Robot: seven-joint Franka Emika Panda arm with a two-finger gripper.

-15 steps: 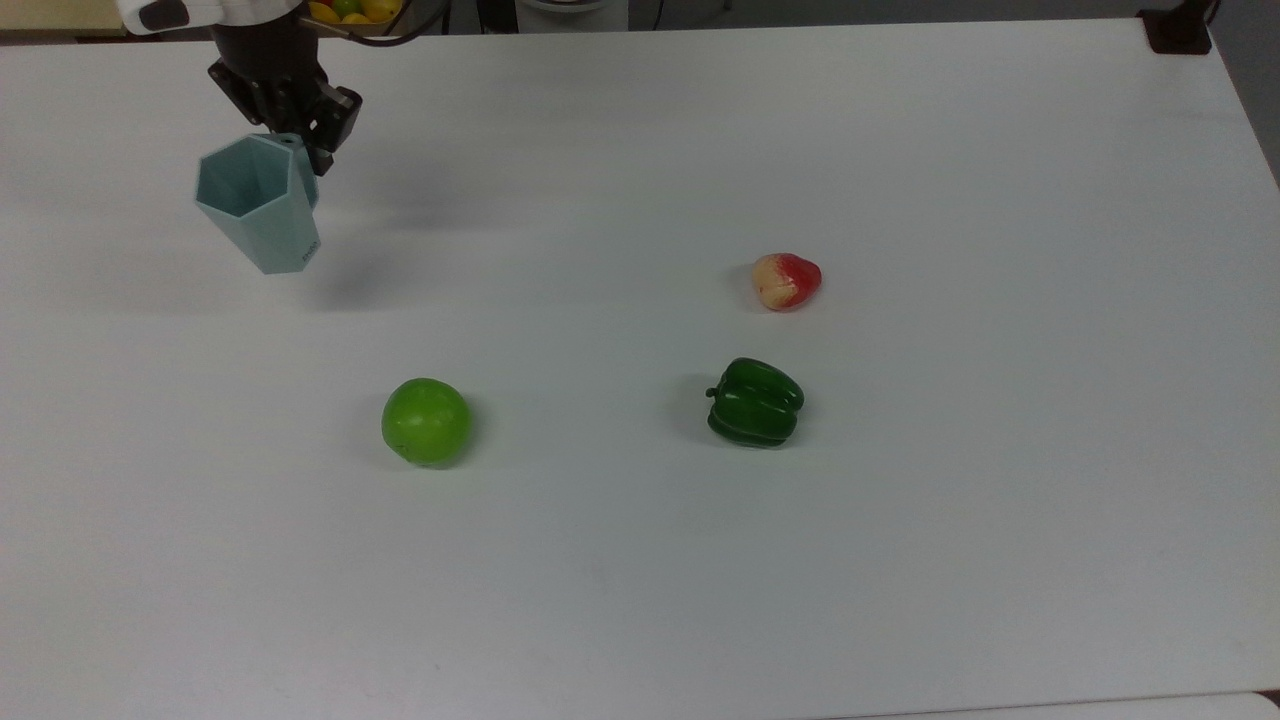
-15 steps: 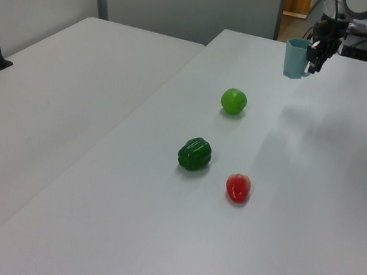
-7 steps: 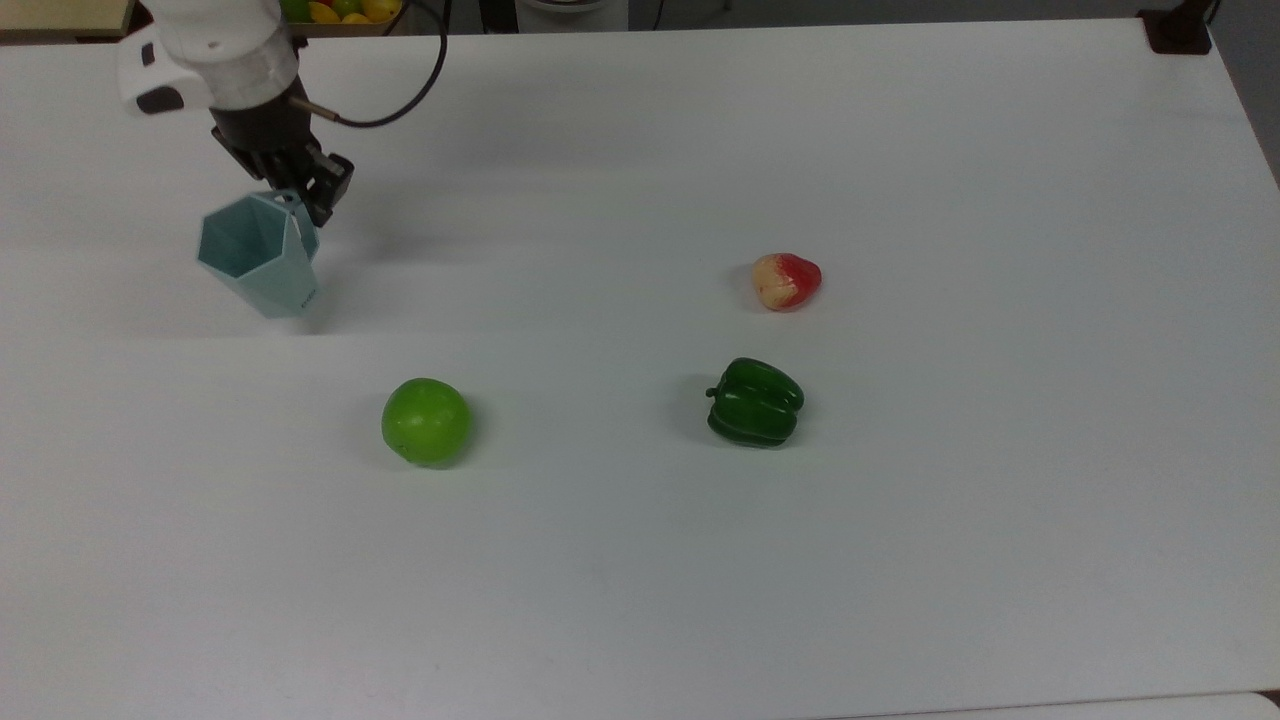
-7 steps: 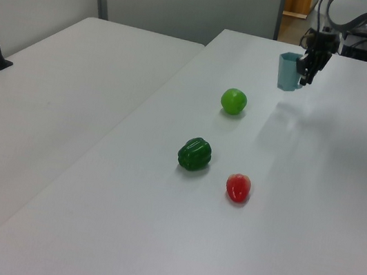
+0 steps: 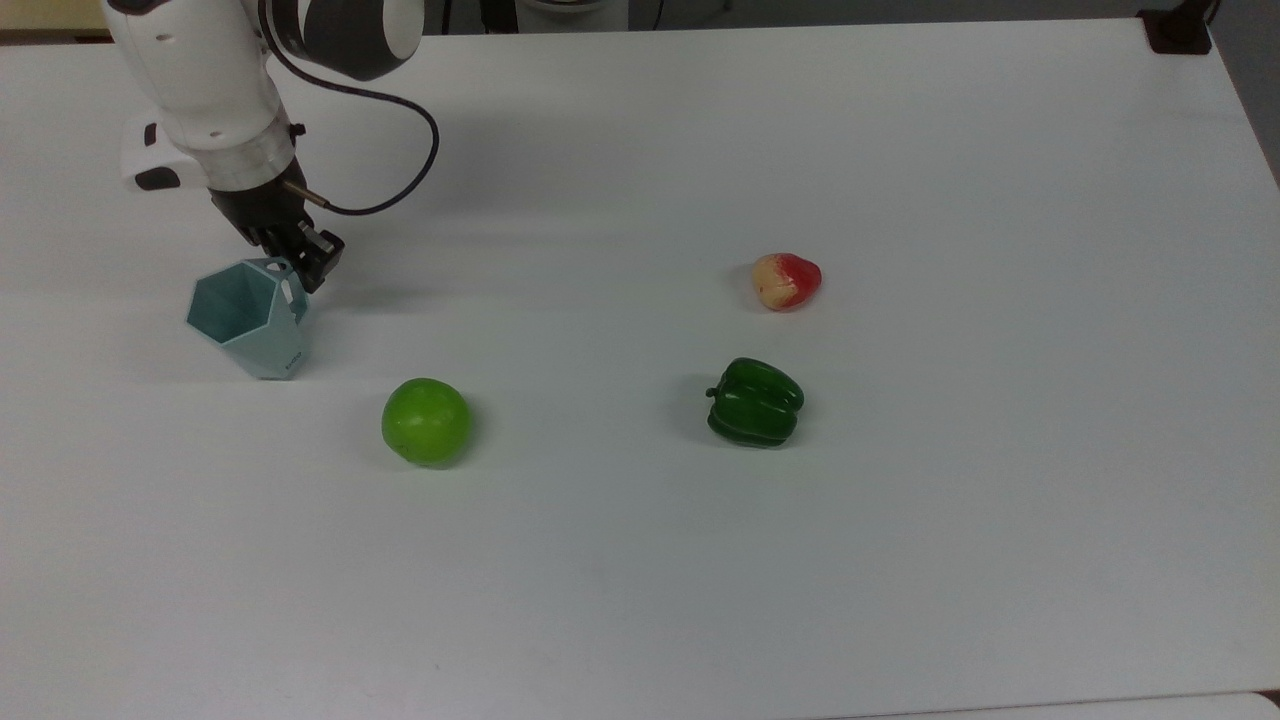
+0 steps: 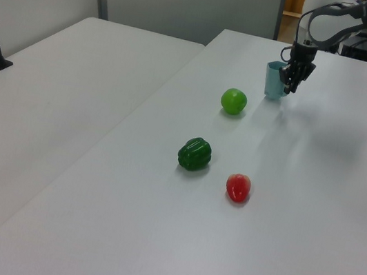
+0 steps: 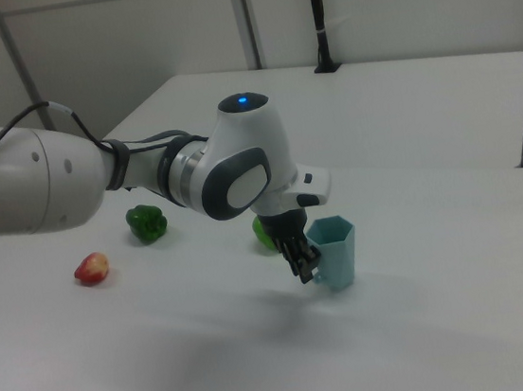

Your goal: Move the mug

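Step in hand: set-down of the mug (image 5: 247, 318). It stands upright, open end up, at the top view's left side of the white desk (image 5: 900, 560), up and to the left of the green apple (image 5: 426, 421) in that view. In the right view its base looks to be on or just at the desk surface; contact not certain.

Gripper (image 5: 298, 268) sits at the mug's handle side, fingers (image 7: 300, 257) clenched on the thin handle in the top and right views.

Other items well apart from the mug: green bell pepper (image 5: 755, 402) and a red-and-cream fruit (image 5: 786, 281), both toward the top view's right.

Judgement: carry looks nearly done. Next move calls for confirming the base is flat on the desk, then spreading the fingers and lifting straight away from the handle. Risk: a sideways withdrawal could catch the handle and tip the mug toward the apple.
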